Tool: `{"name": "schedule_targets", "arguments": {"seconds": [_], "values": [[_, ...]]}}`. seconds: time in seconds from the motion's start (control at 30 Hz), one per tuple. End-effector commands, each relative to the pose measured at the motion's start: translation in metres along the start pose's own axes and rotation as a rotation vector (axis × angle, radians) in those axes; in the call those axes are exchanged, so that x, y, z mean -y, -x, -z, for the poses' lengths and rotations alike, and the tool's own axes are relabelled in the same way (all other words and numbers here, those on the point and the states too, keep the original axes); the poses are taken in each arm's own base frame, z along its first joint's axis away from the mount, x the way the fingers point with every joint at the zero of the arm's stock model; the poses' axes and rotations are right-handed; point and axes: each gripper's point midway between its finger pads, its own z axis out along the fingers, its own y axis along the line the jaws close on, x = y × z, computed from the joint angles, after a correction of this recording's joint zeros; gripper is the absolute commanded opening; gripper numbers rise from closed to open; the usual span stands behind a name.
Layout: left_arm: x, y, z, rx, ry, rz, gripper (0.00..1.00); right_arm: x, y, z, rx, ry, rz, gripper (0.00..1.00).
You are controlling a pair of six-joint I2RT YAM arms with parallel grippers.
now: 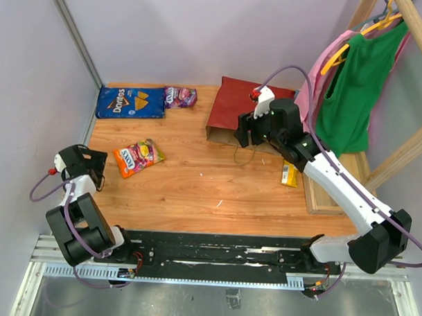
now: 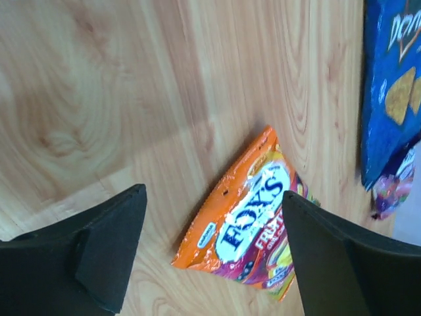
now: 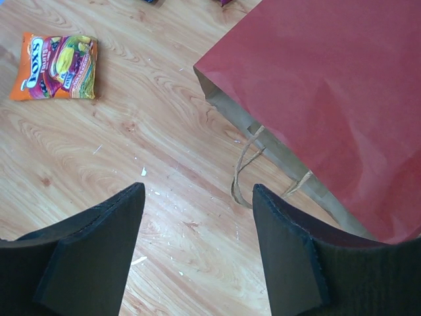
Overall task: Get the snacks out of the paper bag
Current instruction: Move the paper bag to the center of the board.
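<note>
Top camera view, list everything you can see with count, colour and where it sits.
Doritos bag: one, blue, far left corner of table.
purple candy bag: one, purple-pink, right of the Doritos bag.
Fox's packet: one, orange, left of centre.
paper bag: one, red, lying flat, far centre.
yellow packet: one, yellow, table's right edge.
clothes: two, green and pink, hanging at right.
table: one, wooden brown.
left gripper: one, black, open, near Fox's packet.
right gripper: one, black, open, at paper bag's near edge.

red paper bag (image 1: 230, 107) flat; orange fox's packet (image 1: 138, 157) well apart
</note>
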Motion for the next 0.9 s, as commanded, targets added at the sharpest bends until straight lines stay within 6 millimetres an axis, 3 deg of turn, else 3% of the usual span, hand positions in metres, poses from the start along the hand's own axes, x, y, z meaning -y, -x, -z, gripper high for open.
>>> {"name": "schedule_targets", "arguments": {"seconds": [0.0, 0.17, 0.27, 0.57, 0.73, 0.87], "values": [[0.035, -0.029, 0.014, -0.116, -0.143, -0.216, 0.90, -0.014, 0.003, -0.005, 0.012, 0.045, 0.009, 0.68], [0.097, -0.090, 0.040, -0.220, -0.326, -0.565, 0.95, -0.017, 0.002, -0.007, 0.009, 0.054, 0.009, 0.68], [0.114, -0.114, 0.043, -0.267, -0.375, -0.673, 0.99, -0.019, 0.003, -0.006, 0.010, 0.059, 0.017, 0.69], [0.105, -0.168, 0.016, -0.262, -0.143, -1.066, 0.99, -0.017, -0.001, -0.007, 0.004, 0.051, 0.028, 0.72], [0.096, -0.167, 0.001, -0.158, 0.015, -1.159, 0.95, -0.014, -0.002, -0.006, -0.002, 0.036, 0.039, 0.72], [0.087, -0.163, -0.012, -0.129, 0.076, -1.180, 0.85, -0.011, -0.004, -0.005, -0.004, 0.021, 0.047, 0.72]]}}
